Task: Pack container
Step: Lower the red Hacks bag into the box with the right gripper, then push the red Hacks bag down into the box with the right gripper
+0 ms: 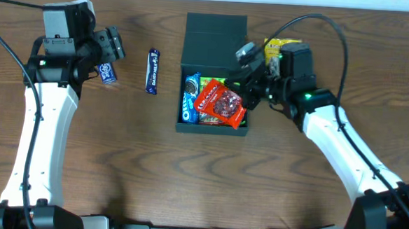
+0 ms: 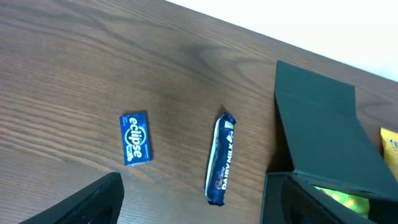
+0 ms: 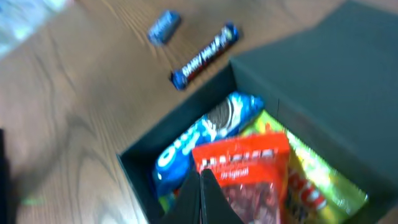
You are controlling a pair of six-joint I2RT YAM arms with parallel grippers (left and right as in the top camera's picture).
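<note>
The container (image 1: 204,127) stands open at table centre, toward 12 o'clock, flap raised. It holds a blue Oreo packet (image 1: 189,100), a green packet (image 1: 213,82) and a red bag (image 1: 222,105). Right gripper (image 1: 251,85), at the container's 3 o'clock: fingers (image 3: 202,196) pressed together at the red bag's edge; a pinch cannot be confirmed. Left gripper (image 1: 115,47): spread wide, empty, near the eclipse packet (image 2: 135,138). The Dairy Milk bar (image 2: 221,158) lies at the container's 9 o'clock.
</note>
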